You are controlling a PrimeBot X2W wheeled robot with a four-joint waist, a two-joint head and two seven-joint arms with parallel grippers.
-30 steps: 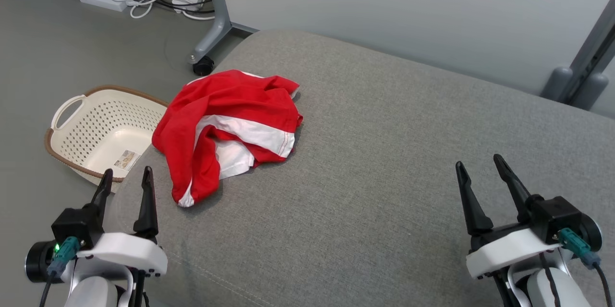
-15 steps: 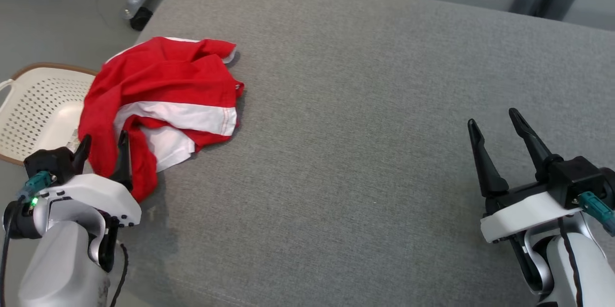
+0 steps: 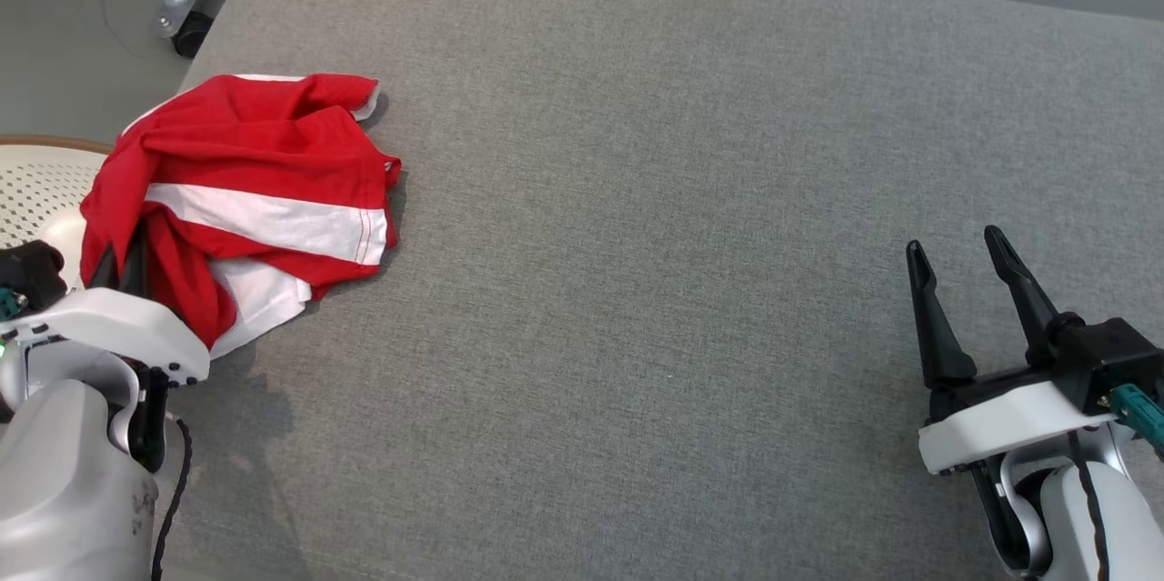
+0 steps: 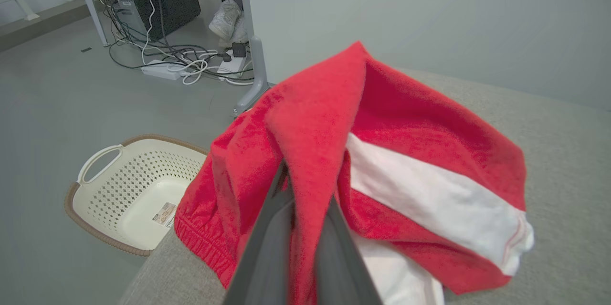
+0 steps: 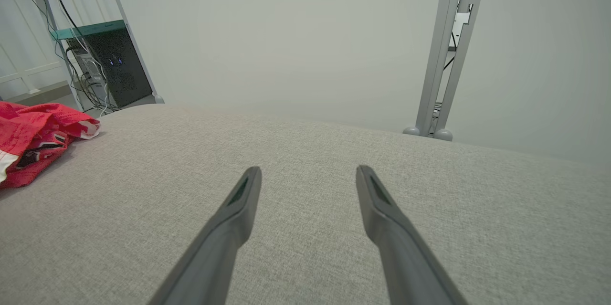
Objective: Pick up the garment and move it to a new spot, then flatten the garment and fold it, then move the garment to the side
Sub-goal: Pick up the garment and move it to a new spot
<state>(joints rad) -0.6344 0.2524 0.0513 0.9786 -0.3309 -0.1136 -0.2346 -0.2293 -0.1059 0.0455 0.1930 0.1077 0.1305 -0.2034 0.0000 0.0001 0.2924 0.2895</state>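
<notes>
Garment (image 3: 245, 172): red, with a broad white band. Lies crumpled at the left edge of the grey cushion (image 3: 655, 199), one part spilling over that edge. Rises in a peaked fold at its near side, pinched there between the two dark fingers (image 4: 272, 238) of the left gripper (image 4: 305, 200), clamped tight on the red cloth. Shows a ribbed hem low on the part that hangs off the edge.

Beside that same left edge, down on the floor (image 4: 57, 95): cream basket (image 4: 133, 185) with a brown rim, perforated walls and a label (image 4: 164, 214) on its bottom. Beyond the basket, a tangle of cables (image 4: 186, 61) and a white power strip (image 4: 157, 70).

Over at the near right corner of the cushion, well apart from the cloth: right gripper (image 3: 952, 240), fingers spread wide, holding nothing, poised above bare grey fabric.
</notes>
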